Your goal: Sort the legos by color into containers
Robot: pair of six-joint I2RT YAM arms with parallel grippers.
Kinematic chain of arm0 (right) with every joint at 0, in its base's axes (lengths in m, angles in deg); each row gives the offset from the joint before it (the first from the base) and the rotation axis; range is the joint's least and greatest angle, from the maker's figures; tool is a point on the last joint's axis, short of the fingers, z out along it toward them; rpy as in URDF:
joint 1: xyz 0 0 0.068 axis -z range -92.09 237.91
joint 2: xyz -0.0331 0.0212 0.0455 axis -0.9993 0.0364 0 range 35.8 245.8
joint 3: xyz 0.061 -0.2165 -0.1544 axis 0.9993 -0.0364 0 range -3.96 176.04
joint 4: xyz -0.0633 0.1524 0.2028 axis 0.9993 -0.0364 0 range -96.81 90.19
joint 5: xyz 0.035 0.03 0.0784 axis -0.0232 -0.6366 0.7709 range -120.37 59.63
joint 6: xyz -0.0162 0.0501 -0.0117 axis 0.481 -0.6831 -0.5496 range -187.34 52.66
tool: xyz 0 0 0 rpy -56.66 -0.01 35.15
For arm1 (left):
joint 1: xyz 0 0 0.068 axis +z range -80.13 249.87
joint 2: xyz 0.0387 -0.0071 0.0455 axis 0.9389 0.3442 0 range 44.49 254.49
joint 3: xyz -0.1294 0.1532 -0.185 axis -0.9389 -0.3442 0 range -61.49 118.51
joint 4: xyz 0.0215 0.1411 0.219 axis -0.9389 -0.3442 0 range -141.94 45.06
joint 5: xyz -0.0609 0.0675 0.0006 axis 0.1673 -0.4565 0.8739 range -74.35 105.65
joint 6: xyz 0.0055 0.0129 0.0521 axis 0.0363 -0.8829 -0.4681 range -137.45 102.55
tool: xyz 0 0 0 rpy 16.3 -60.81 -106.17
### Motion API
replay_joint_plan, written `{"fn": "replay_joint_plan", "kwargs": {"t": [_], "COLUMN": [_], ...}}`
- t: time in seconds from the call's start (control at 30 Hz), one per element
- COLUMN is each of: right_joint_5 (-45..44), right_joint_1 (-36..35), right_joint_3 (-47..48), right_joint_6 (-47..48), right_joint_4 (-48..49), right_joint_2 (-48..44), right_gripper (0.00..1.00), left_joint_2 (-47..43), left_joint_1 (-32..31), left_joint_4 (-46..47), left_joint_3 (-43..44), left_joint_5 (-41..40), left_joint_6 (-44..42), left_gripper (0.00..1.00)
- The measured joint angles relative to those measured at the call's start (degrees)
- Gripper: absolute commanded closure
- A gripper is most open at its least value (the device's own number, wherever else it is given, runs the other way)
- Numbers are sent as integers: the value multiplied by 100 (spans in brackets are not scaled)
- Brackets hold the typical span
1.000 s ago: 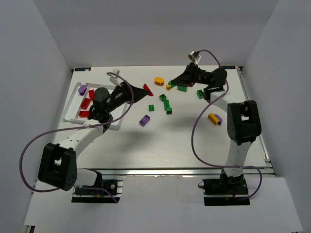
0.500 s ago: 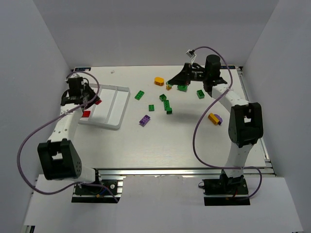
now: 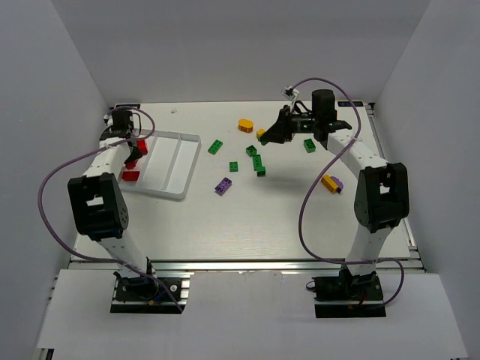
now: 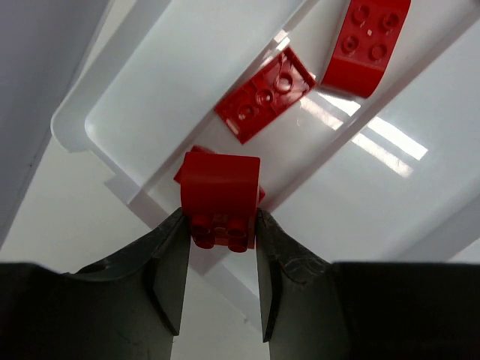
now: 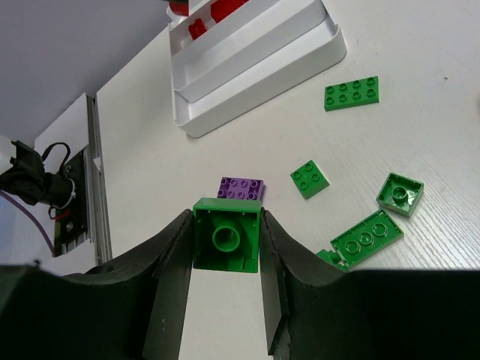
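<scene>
The white tray (image 3: pixel 180 154) lies at the table's left, and its second container from the left holds red legos (image 3: pixel 131 176). My left gripper (image 3: pixel 137 144) hangs over that container, shut on a red lego (image 4: pixel 221 199). Three red legos (image 4: pixel 266 94) (image 4: pixel 365 45) lie in the container below the left gripper (image 4: pixel 221 225). My right gripper (image 3: pixel 268 137) is above the table's far middle. In the wrist view the right gripper (image 5: pixel 227 225) is shut on a square green lego (image 5: pixel 227 235), held hollow side towards the camera. A purple lego (image 5: pixel 241 187) lies beyond it.
Loose green legos (image 3: pixel 215 147) (image 3: pixel 233 166) (image 3: pixel 259 163) (image 3: pixel 309 145) lie scattered mid-table. A purple lego (image 3: pixel 223 185) is nearer, an orange one (image 3: pixel 245 125) lies farther back, and an orange-and-purple pair (image 3: pixel 331 182) sits at the right. The tray's (image 5: pixel 262 82) other containers look bare.
My left arm swung from mid-table leftward to the tray's second container from the left, carrying the red lego. The right gripper keeps its green lego and has shifted slightly nearer.
</scene>
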Motion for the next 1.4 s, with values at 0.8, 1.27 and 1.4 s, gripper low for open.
{"fn": "replay_joint_plan", "kwargs": {"t": [0.8,1.27,1.4], "right_joint_5": [-170,-621,-929], "right_joint_1": [-216,-994,-1604], "right_joint_3": [-28,365,826], "right_joint_6": [754,2074,2444], "right_joint_4": [-564,-1237,-1207], "right_joint_2": [0,7,162], "right_gripper": [100,100,100], "left_joint_2": [824,-284,-1521], "left_joint_1": [-52,-52,-52], "left_joint_4": [463,361,450], "left_joint_3": [332,87,-492], "left_joint_5": [-61,151,470], "left_joint_6": [-717,-461,-44], "left_gripper": [18,2,2]}}
